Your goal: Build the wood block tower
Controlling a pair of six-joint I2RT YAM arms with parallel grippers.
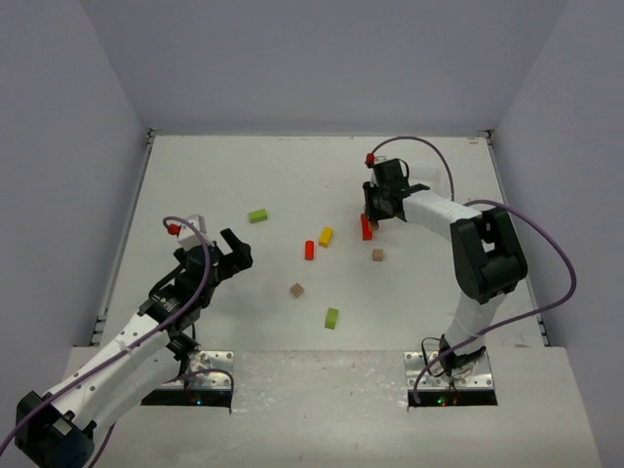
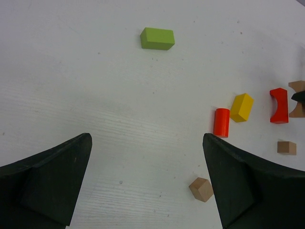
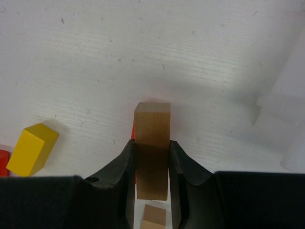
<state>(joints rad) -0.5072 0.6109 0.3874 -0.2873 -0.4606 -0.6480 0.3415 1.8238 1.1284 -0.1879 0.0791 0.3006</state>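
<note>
My right gripper (image 1: pixel 374 216) is shut on a brown arch piece and holds it just over a red arch piece (image 1: pixel 366 228), whose edge shows as a red sliver beside the brown one. Blocks lie loose on the table: a yellow block (image 1: pixel 326 235), a red cylinder (image 1: pixel 309 250), two brown cubes (image 1: pixel 377 254) (image 1: pixel 296 290) and two lime green blocks (image 1: pixel 257 215) (image 1: pixel 331 318). No stack stands. My left gripper (image 1: pixel 234 252) is open and empty above the table, left of the blocks; its wrist view shows the nearer brown cube (image 2: pixel 201 189) beside its right finger.
White walls (image 1: pixel 107 146) close the table on the left, back and right. The right arm's purple cable (image 1: pixel 561 253) loops out to the right. The table's near edge (image 1: pixel 322 353) runs between the two arm bases.
</note>
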